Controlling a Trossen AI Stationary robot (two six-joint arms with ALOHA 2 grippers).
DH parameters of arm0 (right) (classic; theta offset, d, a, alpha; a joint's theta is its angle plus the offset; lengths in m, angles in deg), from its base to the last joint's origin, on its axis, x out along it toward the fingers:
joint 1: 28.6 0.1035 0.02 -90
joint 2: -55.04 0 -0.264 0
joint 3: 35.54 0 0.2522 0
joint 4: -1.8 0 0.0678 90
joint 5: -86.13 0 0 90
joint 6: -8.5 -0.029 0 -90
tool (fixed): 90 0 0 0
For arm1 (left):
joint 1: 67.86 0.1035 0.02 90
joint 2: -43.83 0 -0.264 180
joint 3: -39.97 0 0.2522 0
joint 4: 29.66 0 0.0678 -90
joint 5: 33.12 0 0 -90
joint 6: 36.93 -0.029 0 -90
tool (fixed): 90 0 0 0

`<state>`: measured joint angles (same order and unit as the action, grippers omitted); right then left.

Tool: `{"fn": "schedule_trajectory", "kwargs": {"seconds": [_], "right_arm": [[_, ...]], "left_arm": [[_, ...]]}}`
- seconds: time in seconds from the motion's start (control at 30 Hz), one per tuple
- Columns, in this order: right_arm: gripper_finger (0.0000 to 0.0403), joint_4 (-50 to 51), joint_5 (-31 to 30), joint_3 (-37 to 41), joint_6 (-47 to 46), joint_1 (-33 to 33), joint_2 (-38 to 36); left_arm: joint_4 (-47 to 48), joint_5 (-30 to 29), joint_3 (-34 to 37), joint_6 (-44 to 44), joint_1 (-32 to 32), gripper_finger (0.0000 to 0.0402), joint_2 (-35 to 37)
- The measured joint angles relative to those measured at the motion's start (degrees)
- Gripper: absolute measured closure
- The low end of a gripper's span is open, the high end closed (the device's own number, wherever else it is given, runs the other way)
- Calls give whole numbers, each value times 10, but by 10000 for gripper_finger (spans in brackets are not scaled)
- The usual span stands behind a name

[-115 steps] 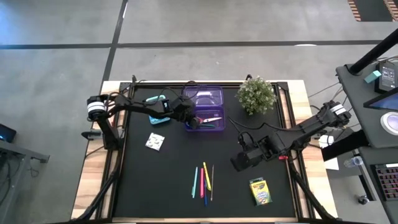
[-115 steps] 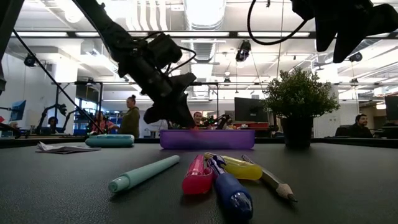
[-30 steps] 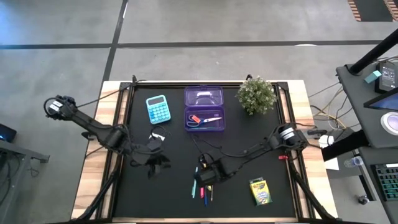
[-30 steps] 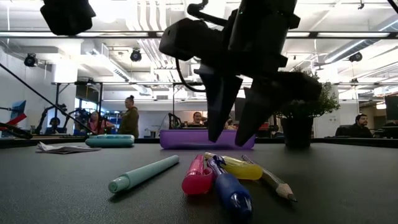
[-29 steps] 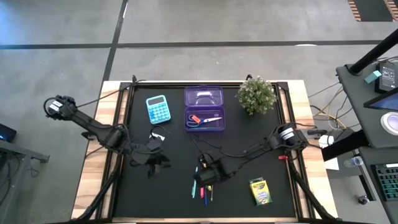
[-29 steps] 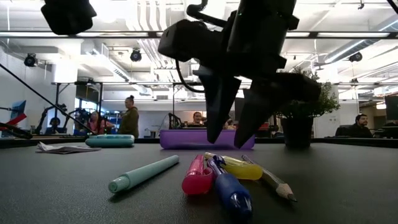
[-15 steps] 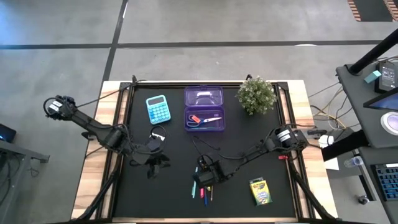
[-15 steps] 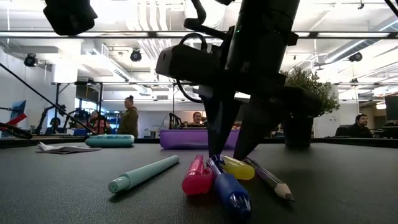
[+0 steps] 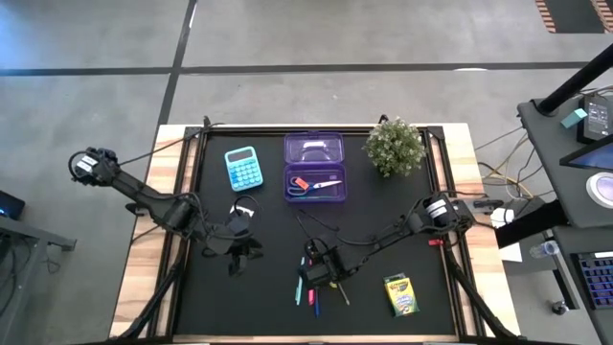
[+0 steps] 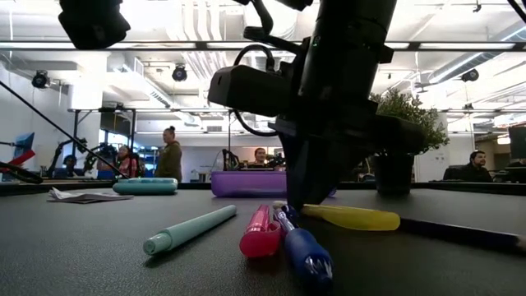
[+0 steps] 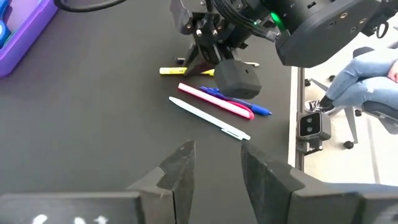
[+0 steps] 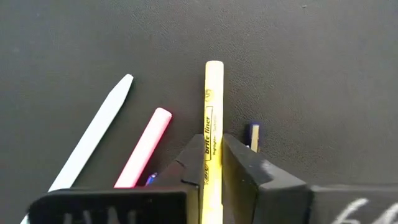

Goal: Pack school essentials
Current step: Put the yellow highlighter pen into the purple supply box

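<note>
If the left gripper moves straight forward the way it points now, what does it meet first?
Probably the pale pen lying across its path on the mat; the pink pen lies just behind. Depth is hard to judge.

Right gripper: fingers pinched on yellow highlighter | pink pen beside it, then pale pen angled farther off | blue-tipped pen on other side | all on black mat
</note>
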<state>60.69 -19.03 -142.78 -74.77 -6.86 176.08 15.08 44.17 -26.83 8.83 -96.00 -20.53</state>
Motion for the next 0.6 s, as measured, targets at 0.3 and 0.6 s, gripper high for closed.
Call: {"fn": "schedule_trajectory", "kwargs": {"seconds": [0.3,0.6], "right_arm": [[382,-6,-11,1,26,-4,-14],[383,11,-60,1,138,-47,-93]], "left_arm": [[0,-11,0,0,0,290,0],[0,-11,-3,1,0,290,0]]}}
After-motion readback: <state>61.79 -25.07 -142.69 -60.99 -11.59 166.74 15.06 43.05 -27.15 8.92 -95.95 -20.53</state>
